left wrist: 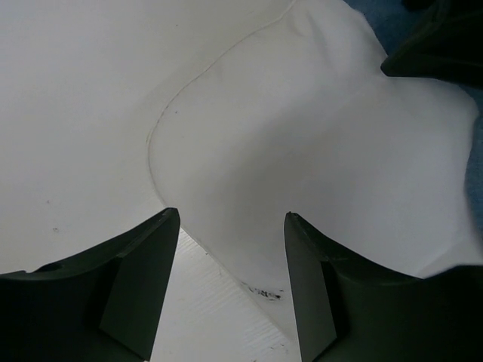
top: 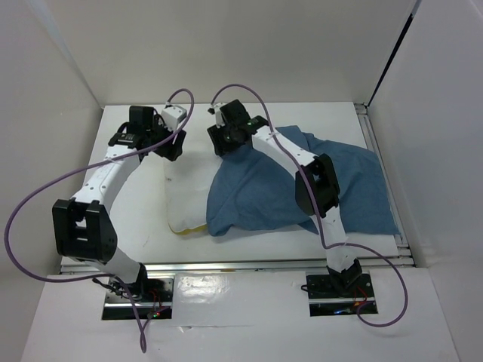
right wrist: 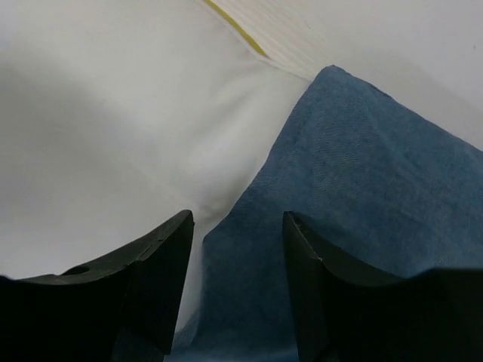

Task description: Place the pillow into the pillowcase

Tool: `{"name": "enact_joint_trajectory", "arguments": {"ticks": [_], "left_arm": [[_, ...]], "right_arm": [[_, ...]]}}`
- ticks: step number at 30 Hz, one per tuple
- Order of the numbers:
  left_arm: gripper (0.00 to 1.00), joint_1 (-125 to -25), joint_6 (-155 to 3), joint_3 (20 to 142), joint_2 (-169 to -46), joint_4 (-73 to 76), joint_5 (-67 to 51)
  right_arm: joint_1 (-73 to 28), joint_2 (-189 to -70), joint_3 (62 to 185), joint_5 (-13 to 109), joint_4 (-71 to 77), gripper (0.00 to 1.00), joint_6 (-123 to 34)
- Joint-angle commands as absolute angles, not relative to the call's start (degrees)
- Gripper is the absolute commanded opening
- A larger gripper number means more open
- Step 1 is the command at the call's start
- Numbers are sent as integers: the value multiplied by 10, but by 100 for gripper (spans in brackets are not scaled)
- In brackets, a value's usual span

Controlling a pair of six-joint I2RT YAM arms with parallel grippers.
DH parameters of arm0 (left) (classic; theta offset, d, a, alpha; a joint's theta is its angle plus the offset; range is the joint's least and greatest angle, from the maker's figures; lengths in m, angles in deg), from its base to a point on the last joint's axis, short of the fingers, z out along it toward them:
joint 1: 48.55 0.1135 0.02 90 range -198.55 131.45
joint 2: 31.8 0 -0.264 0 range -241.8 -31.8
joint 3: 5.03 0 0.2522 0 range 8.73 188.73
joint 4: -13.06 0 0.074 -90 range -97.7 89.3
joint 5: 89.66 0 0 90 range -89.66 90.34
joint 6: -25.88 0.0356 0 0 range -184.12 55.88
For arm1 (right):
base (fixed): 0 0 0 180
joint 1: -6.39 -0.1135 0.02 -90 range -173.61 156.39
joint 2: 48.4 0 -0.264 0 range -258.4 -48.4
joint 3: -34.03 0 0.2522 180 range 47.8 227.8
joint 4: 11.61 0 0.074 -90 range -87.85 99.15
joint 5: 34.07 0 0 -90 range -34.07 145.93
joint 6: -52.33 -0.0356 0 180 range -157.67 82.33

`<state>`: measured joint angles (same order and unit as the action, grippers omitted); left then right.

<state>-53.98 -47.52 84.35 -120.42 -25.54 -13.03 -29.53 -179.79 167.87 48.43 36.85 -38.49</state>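
Right end effector (right wrist: 238, 219) gapes, tilted over pillowcase (right wrist: 362, 188)

Our left arm (top: 113, 170) and right arm (top: 302, 162) are slim white tubes with blocky black joints, trailing looping purple cables (top: 189, 93). The left gripper (left wrist: 232, 213) and right gripper (right wrist: 238, 213) end in dark, wedge-shaped fingers (left wrist: 139, 283).
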Motion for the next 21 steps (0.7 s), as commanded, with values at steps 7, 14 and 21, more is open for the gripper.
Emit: {"name": "enact_joint_trajectory", "arguments": {"ticks": [7, 14, 21], "left_arm": [[71, -536, -500, 877, -1227, -238, -160], [71, -536, -494, 877, -1227, -238, -160], [71, -536, -494, 871, -1240, -227, -154]], "right_arm": [[-306, -1762, 1645, 547, 330, 57, -368], [-301, -1798, 1664, 572, 325, 51, -356], [-290, -1803, 1664, 563, 319, 12, -349]]}}
